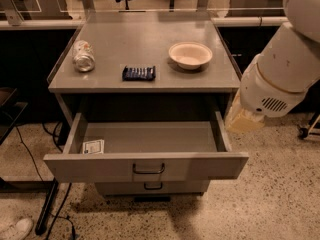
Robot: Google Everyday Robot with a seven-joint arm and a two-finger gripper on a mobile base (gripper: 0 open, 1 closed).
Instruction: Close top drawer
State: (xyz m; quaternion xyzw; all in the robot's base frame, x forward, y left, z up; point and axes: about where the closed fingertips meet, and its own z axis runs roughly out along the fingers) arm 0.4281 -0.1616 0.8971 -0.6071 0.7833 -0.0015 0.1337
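The top drawer is pulled far out of the grey cabinet. Its front panel is wide and grey, with a small dark wire handle at the centre. The inside is bare except for a small white card at the left front. My white arm comes down from the upper right. The gripper shows as a beige end below the wrist. It is just outside the drawer's right side wall, near the cabinet's right front corner, and it holds nothing that I can see.
On the cabinet top lie a can on its side, a dark blue packet and a white bowl. A lower drawer's handle shows under the open one. Cables and a stand leg are on the floor at left, with a white shoe nearby.
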